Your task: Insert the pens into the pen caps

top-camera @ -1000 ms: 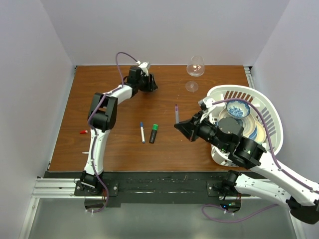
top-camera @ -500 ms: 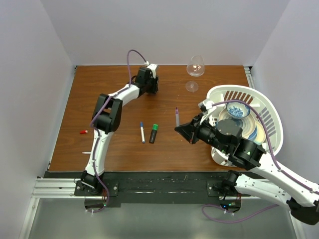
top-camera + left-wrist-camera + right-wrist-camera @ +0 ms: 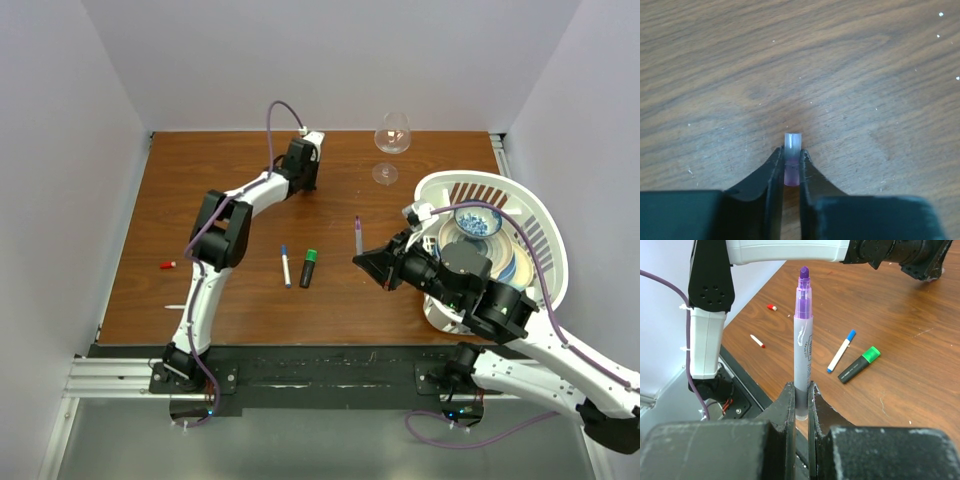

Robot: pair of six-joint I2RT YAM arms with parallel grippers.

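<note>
Your right gripper (image 3: 800,390), right of centre in the overhead frame, is clamped on the lower barrel of an upright purple-tipped pen (image 3: 803,340). At centre, a blue-tipped pen (image 3: 285,266) and a green-ended black marker (image 3: 308,268) lie just beside each other. A red cap (image 3: 167,265) lies at far left. At upper centre, your left gripper (image 3: 791,152) pinches a pale pink cap (image 3: 792,142) over the table (image 3: 865,75); contact cannot be determined.

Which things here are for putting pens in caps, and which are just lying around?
For the job: purple-tipped pen, held by right end effector; pale pink cap, held by left end effector; blue-tipped pen; black marker; red-tipped pen; red cap.
Lying about: wine glass; white basket; blue bowl.
</note>
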